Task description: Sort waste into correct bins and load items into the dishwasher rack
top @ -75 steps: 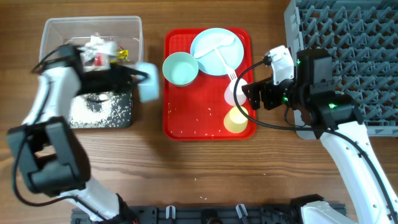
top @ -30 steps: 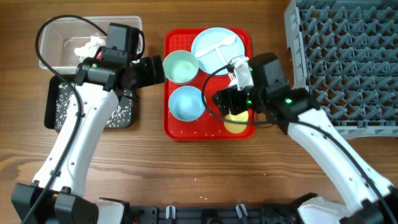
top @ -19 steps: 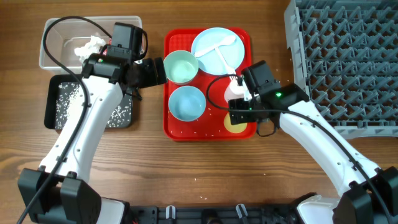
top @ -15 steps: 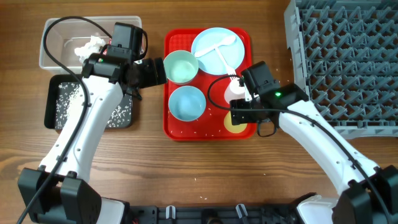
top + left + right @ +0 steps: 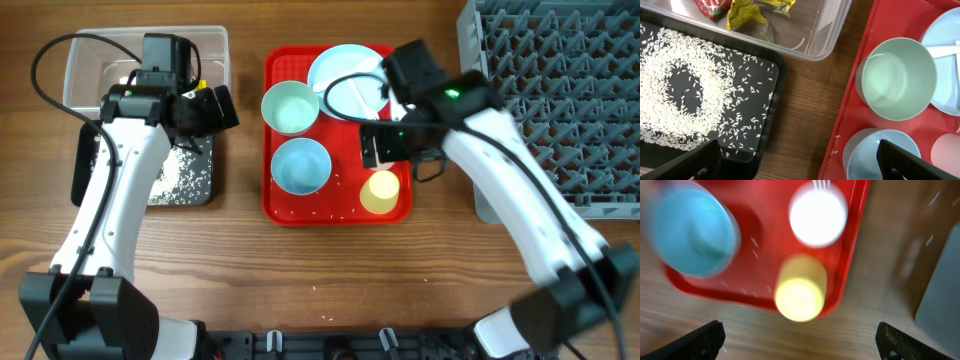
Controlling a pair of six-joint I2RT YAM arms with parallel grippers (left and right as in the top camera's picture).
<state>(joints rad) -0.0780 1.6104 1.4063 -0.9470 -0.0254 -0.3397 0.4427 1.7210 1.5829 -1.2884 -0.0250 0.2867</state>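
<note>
Right tool (image 5: 800,334)'s lowering toward yellow cup (image 5: 800,292), apart n empty, so no grab yet; left tool (image 5: 797,152)'s apart too, retreating.

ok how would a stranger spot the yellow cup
Find the central red tray, then its corner nearest the robot, on its right. The yellow cup there is the tray's only yellow thing; its neighbours are white or pale blue.
</note>
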